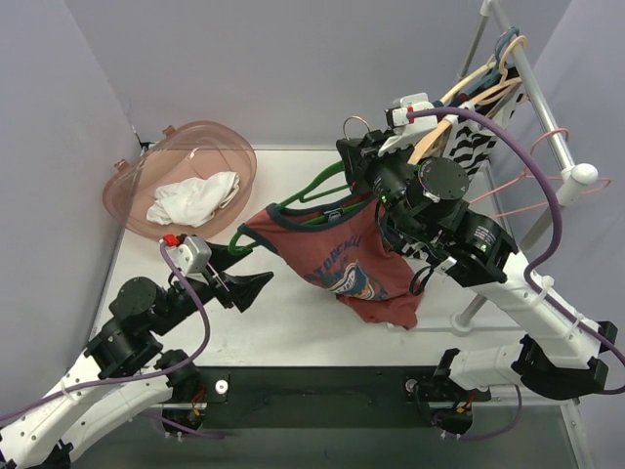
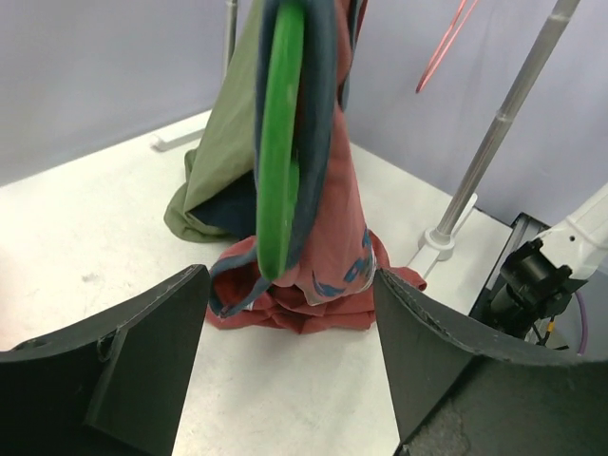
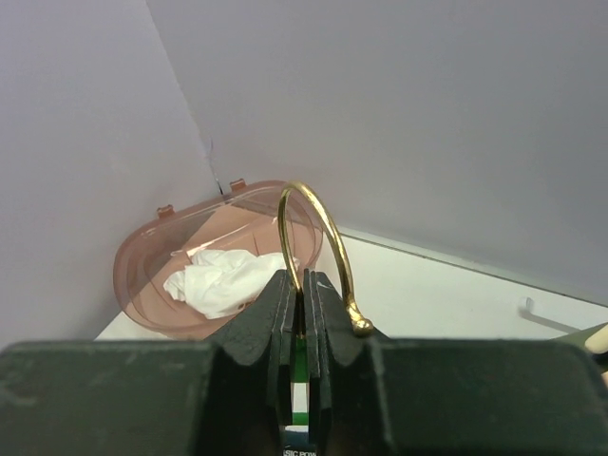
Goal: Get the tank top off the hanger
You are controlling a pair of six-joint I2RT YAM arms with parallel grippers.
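- A translucent pink plastic tub [image 1: 127, 200] sits at 10 o'clock on the white table [image 1: 293, 327], with a crumpled white cloth [image 1: 195, 198] inside.
- The left gripper [image 1: 256, 266] at 8 o'clock has its black fingers [image 2: 142, 361] spread wide and grips nothing. Its wrist view frames the hanger's end between them, but whether they touch it is unclear.
- The red tank top with blue trim and a blue chest print [image 1: 356, 264] hangs at the centre on a green plastic hanger [image 1: 312, 191], its hem bunched on the table.
- The right gripper [image 3: 302, 285] at 12 o'clock is clamped narrow on the hanger's neck, just below its gold metal hook [image 3: 318, 218].
- A grey metal clothes rack [image 1: 542, 93] at 2 o'clock carries wooden hangers [image 1: 469, 93], a zebra-striped garment [image 1: 474, 142] and pink wire hangers [image 1: 542, 186].
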